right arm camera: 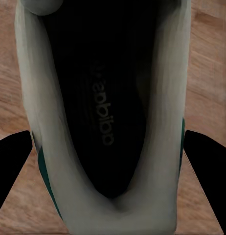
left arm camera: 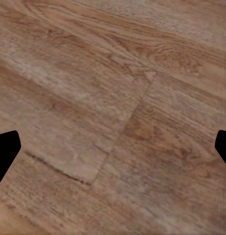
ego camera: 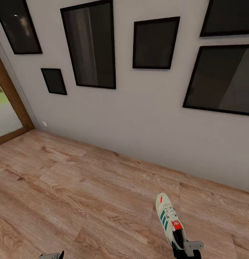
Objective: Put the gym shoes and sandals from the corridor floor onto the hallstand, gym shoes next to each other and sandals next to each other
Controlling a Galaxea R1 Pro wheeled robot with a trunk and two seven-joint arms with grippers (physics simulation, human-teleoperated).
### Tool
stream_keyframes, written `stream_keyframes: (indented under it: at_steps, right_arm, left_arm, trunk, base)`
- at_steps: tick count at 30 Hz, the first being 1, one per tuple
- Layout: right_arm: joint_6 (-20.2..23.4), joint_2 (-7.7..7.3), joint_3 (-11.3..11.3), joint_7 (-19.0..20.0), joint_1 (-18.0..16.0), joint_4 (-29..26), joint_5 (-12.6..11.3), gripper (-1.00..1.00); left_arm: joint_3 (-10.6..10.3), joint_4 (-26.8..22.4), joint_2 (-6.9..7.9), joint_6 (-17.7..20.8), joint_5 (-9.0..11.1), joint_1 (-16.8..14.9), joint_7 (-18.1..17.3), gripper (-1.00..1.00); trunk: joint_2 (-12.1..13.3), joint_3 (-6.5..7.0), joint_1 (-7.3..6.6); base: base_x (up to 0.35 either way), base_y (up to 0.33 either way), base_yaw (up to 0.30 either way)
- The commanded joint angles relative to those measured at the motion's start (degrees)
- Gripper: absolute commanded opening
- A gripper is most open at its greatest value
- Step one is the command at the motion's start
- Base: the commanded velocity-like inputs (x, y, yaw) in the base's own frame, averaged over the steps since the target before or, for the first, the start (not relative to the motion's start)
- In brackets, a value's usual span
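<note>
white gym shoe [ego camera: 169, 220] — right gripper [ego camera: 185, 249] clamped on

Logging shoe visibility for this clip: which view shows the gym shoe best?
The head view: the whole gym shoe shows, stripes, laces and red patches, at the right claw. The right wrist view looks into its dark opening at close range. The left wrist view shows floor.
</note>
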Motion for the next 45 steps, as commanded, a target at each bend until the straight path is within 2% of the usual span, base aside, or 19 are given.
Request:
stream_keyframes:
  at_steps: [1, 45]
  right_arm:
    - [-0.2, 0.01, 0.0, -0.2, 0.0, 0.0, 0.3, -1.00]
    - [-0.2, 0.01, 0.0, -0.2, 0.0, 0.0, 0.3, -1.00]
  left_arm:
    - [0.1, 0.0, -0.01, 0.0, 0.6, 0.0, -0.6, 1.00]
    - [0.1, 0.0, -0.04, 0.1, 0.4, 0.0, -0.6, 1.00]
  trunk:
    - [0.0, -0.04, -0.01]
    - [0.0, -0.04, -0.01]
  base:
    - [0.000, 0.000, -0.265]
    - [0.000, 0.000, -0.265]
